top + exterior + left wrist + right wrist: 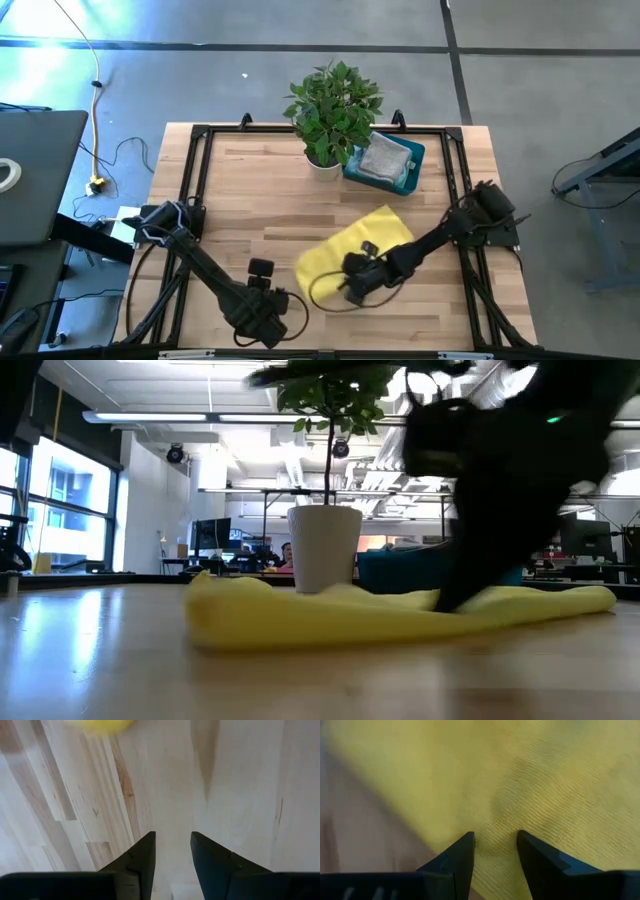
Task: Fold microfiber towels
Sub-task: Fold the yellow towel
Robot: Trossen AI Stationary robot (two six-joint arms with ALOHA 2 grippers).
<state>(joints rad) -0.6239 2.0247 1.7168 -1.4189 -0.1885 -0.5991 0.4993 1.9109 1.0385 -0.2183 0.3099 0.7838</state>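
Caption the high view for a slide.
Right gripper open over the yellow towel; left gripper waits open near the table's front edge.

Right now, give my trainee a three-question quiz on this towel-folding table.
1. True or false: the right gripper is directly over the yellow towel.
2. What sits in the teal bin beside the potted plant?
   A. an orange towel
   B. a grey towel
   C. a yellow towel
3. Fill in: the left gripper points at bare ____ with nothing between its open fingers.

Key: 1 true; 2 B; 3 wood (the table).
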